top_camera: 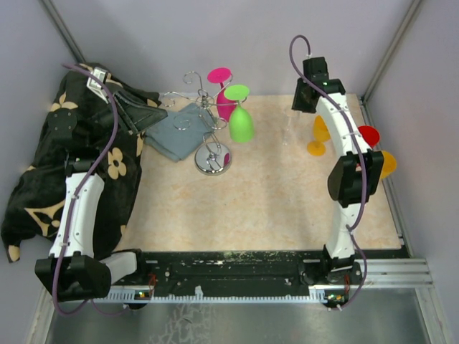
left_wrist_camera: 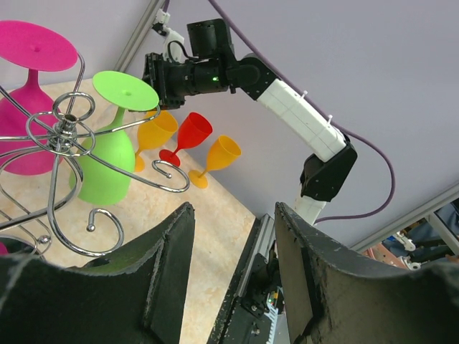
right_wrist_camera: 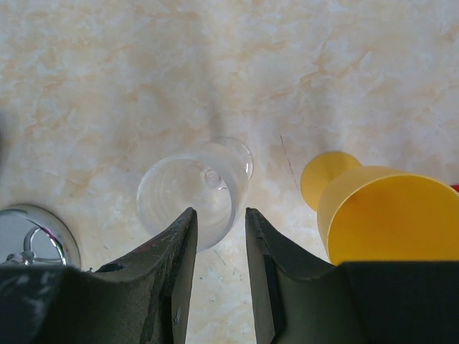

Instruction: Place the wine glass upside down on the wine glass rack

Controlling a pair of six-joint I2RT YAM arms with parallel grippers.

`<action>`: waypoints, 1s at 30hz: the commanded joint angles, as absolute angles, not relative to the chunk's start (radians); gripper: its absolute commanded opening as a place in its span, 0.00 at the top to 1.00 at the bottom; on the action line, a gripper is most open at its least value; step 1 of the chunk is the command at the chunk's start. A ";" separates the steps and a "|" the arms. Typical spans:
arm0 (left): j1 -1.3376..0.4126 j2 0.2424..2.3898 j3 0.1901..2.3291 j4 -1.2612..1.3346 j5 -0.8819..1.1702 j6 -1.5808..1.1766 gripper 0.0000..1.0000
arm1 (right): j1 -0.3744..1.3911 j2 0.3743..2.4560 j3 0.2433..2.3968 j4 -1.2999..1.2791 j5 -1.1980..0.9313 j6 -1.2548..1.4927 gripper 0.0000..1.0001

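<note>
Right hand hangs parted; the clear wine glass stands just beneath it.

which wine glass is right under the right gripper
The clear see-through wine glass, standing below the right gripper. The yellow plastic glass stands off to the side, and the green glass and pink glass hang on the silver wire rack.

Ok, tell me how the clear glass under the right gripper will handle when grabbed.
The clear glass looks smooth and thin-walled, so probably slippery and fragile in the right gripper. Its small foot suggests it tips easily; the yellow glass stands close.
</note>
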State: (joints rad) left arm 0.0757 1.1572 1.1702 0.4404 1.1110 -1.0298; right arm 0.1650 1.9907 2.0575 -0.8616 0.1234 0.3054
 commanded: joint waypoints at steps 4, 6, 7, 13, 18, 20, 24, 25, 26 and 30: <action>0.077 1.157 1.187 0.449 1.108 -1.009 0.45 | 0.161 2.033 2.110 -0.862 0.167 0.287 0.66; 0.077 1.157 1.186 0.449 1.108 -1.007 0.45 | 0.161 2.042 2.111 -0.862 0.172 0.285 0.67; 0.077 1.157 1.185 0.449 1.109 -1.006 0.45 | 0.161 2.046 2.112 -0.862 0.173 0.285 0.67; 0.078 1.159 1.184 0.449 1.107 -1.006 0.45 | 0.160 2.076 2.112 -0.865 0.181 0.284 0.72; 0.077 1.159 1.183 0.449 1.108 -1.005 0.45 | 0.161 2.087 2.113 -0.865 0.188 0.283 0.82; 0.077 1.158 1.184 0.450 1.108 -1.005 0.45 | 0.161 2.094 2.114 -0.867 0.189 0.284 0.84; 0.078 1.157 1.184 0.449 1.109 -1.006 0.45 | 0.161 2.102 2.118 -0.872 0.191 0.284 0.97; 0.077 1.158 1.184 0.450 1.109 -1.005 0.45 | 0.162 2.101 2.118 -0.873 0.193 0.284 1.00; 0.077 1.158 1.184 0.450 1.109 -1.005 0.45 | 0.160 2.099 2.118 -0.873 0.195 0.284 1.00; 0.077 1.159 1.183 0.449 1.108 -1.006 0.45 | 0.160 2.088 2.115 -0.873 0.204 0.286 1.00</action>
